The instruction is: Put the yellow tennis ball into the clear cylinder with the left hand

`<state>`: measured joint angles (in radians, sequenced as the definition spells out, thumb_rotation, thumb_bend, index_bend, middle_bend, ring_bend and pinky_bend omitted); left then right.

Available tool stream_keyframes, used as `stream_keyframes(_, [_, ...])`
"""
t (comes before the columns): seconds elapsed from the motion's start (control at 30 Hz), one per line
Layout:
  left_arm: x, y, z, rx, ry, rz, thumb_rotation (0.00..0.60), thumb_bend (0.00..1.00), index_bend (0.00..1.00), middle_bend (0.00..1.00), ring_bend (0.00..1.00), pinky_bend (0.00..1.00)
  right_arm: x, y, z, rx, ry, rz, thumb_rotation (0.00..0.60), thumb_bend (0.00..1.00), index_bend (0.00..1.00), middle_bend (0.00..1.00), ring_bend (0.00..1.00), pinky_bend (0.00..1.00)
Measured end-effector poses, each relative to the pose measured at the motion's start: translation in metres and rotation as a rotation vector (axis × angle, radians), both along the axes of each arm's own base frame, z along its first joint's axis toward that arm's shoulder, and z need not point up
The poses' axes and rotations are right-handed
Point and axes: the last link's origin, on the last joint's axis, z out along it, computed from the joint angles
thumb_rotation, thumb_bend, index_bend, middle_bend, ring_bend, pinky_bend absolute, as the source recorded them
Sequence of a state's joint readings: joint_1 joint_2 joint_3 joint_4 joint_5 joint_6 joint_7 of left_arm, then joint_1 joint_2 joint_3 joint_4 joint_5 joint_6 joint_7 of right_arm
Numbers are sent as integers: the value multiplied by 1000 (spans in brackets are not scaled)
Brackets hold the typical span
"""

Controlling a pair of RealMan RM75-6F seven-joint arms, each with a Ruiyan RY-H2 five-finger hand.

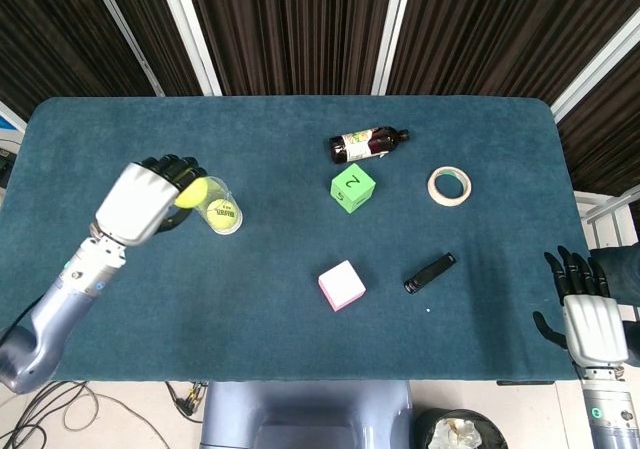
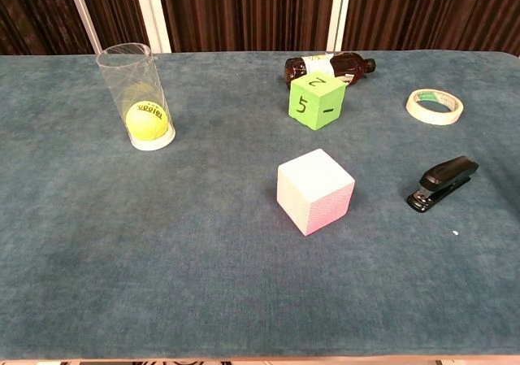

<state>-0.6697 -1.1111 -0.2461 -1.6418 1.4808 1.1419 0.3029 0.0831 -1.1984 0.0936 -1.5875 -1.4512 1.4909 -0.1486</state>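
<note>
Fingers of the left hand wrap the yellow tennis ball, held beside the clear plastic cylinder's rim; right hand idles, fingers spread, off the surface's edge.

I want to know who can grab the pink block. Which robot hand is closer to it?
The left hand is closer in the head view. The left hand, holding a yellow ball, is up-left of the pink block; the right hand is off the table's right edge.
</note>
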Motion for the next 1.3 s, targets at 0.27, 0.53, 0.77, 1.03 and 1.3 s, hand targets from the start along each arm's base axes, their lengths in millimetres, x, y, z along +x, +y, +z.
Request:
stream_keyframes(0.27, [-15,19,-15,0,36,43,600,325,448,471,418,586,1,0,2,-13,4,3,600,352,90,0,0,0])
stream_keyframes(0.53, [-14,25,-33,-14,77,48,600,290,437,458,403,579,1,0,4,-19,-2,3,600,352,90,0,0,0])
stream_keyframes(0.77, [-16,28,-40,-22,108,73,600,191,372,346,314,529,1,0,5,-23,-11,3,600,352,90,0,0,0])
stream_keyframes(1.03, [-10,28,-51,-28,155,81,600,74,307,204,111,362,2,0,5,-24,-12,3,600,352,90,0,0,0])
stream_keyframes(1.3, [-1,22,-50,-43,139,74,600,44,284,186,66,276,2,0,5,-26,-15,2,600,352,89,0,0,0])
